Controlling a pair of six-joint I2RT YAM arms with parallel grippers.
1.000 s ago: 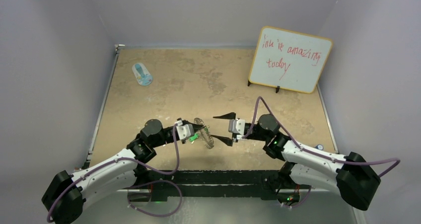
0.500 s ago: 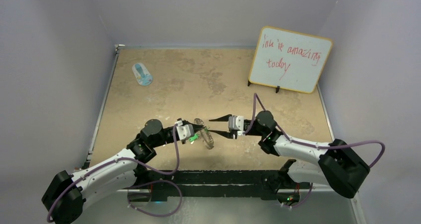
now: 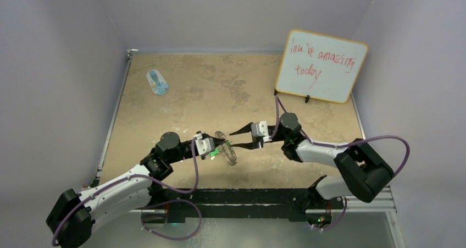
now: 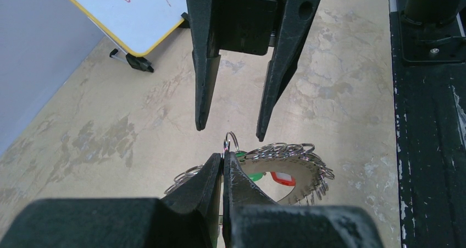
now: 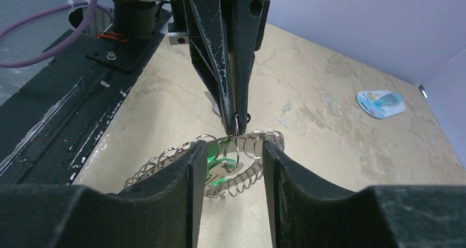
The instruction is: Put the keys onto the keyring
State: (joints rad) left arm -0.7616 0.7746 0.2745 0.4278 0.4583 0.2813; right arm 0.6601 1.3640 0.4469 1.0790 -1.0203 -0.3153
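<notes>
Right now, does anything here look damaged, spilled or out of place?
Nothing looks damaged or spilled. Only the keyring sits askew, tilted up where the left gripper pinches one wire loop.

The surface [image 3: 220, 88] is tan, mottled with darker stains. Well beyond the left jaws and out to their left lies a blue-and-white oval object [image 3: 157, 82], and beyond the right jaws, to their right, a whiteboard [image 3: 321, 65] stands on black feet. The keyring [image 3: 231, 154] tilts just below both jaws; whether it touches the surface is unclear.
</notes>
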